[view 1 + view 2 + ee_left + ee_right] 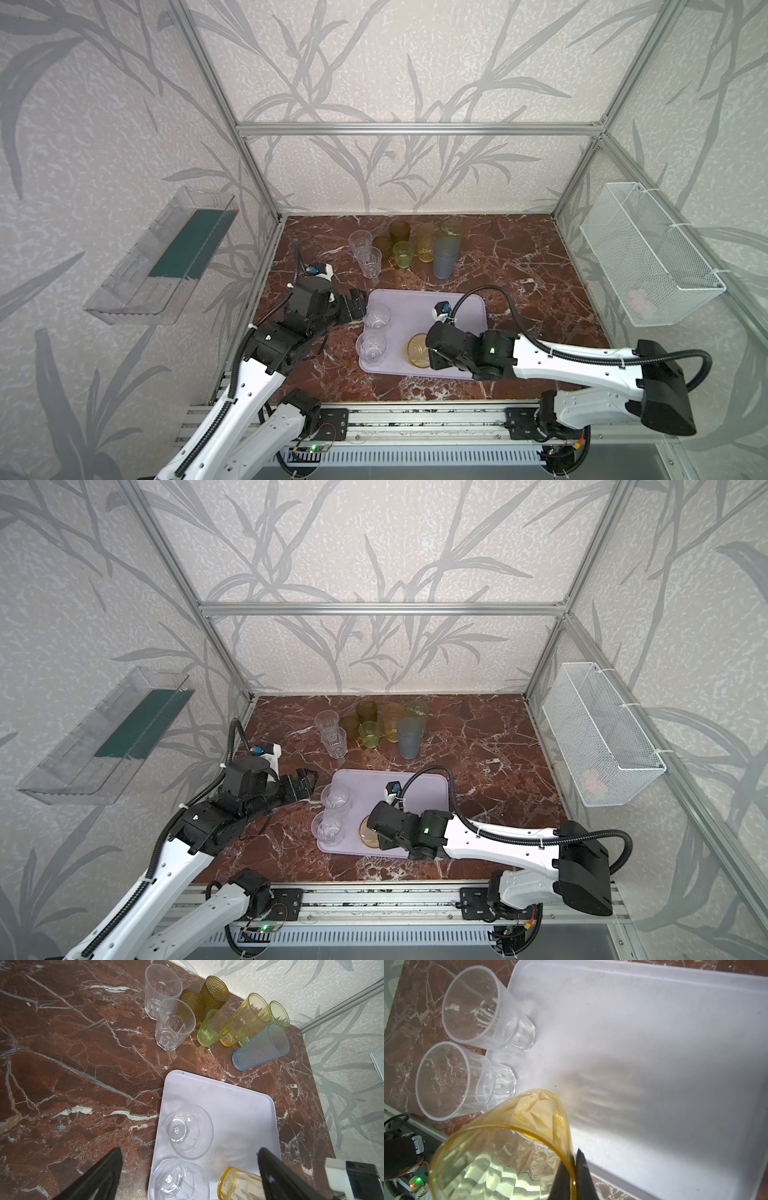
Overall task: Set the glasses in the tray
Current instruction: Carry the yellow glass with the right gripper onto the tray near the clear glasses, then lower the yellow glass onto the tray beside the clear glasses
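The counter point(519, 266) is slick marble, so the light tray point(415, 299) could slide if I press sideways on it. Its rim is low and would not stop a rolling glass.

Eight glasses point(415, 249) stand packed at the back of the counter, well apart from the tray. Some touch each other, so reaching for one could knock over its neighbours.

Two clear glasses point(377, 316) stand upright along the tray's left edge. My left gripper point(189, 1150) hovers just beside them with its jaws spread wide and nothing in them. A careless sweep from there would tip the closer one.

My right gripper point(574, 1159) is closed on the amber glass point(508, 1147), pinching one wall of its rim, one finger inside and one outside. The glass is over the tray's near edge, just beside the nearer clear glass. I cannot tell whether its base is down yet. A one-sided pinch lets the glass swing or slip. If I let go while it is tilted or raised, it could topple, hit the clear glass or roll off the near edge.

I can read no brand, label or writing anywhere.
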